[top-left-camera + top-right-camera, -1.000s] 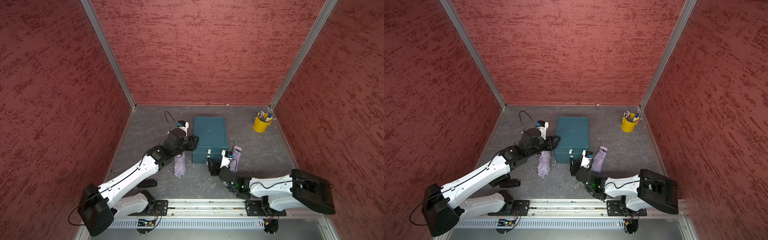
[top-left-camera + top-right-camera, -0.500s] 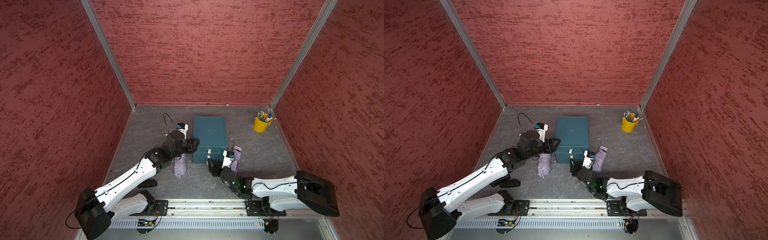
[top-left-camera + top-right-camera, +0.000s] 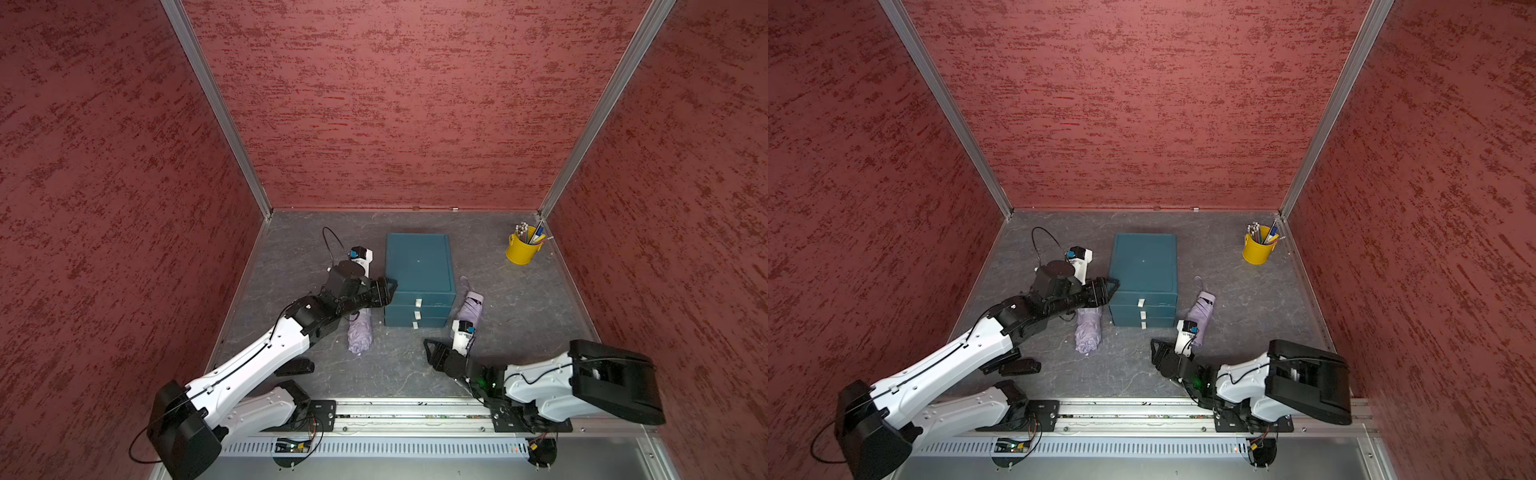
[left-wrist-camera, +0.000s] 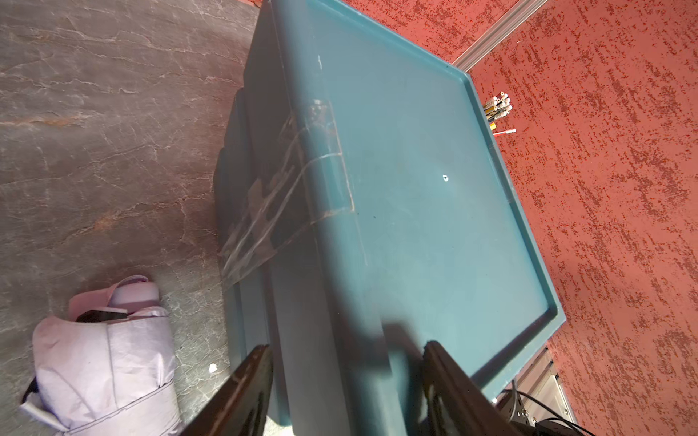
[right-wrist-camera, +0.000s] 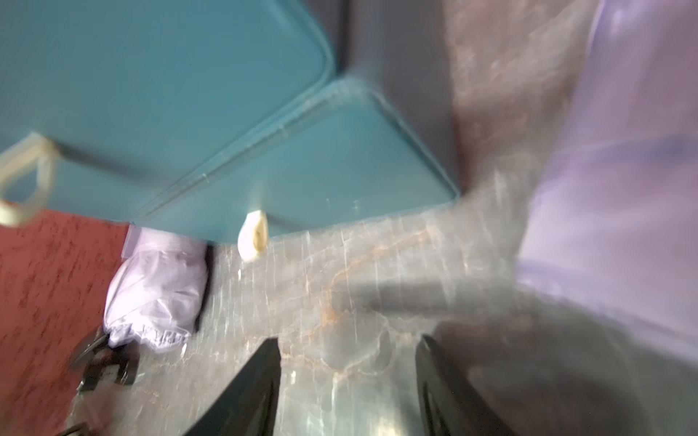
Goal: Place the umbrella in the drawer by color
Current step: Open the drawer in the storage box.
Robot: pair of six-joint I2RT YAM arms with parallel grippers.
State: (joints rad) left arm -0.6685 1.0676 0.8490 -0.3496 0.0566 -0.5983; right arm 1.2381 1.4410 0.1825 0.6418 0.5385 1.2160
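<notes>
The teal drawer unit stands mid-floor, its three drawers with white pull tabs shut. One lilac folded umbrella lies at its left side, and a second lilac umbrella lies at its right. My left gripper is open, its jaws straddling the unit's front left top edge with nothing held. My right gripper is open and empty, low over the floor in front of the drawers.
A yellow cup of pens stands in the back right corner. A small black object lies on the floor under the left arm. Red walls close in three sides, and the arms' rail runs along the front.
Both grippers' jaws stand wider than before. Both arms have shifted their elbows a little; the left fingertips stay nearly in place, while the right ones have moved down close to the floor. The right wrist view is blurred by motion.
</notes>
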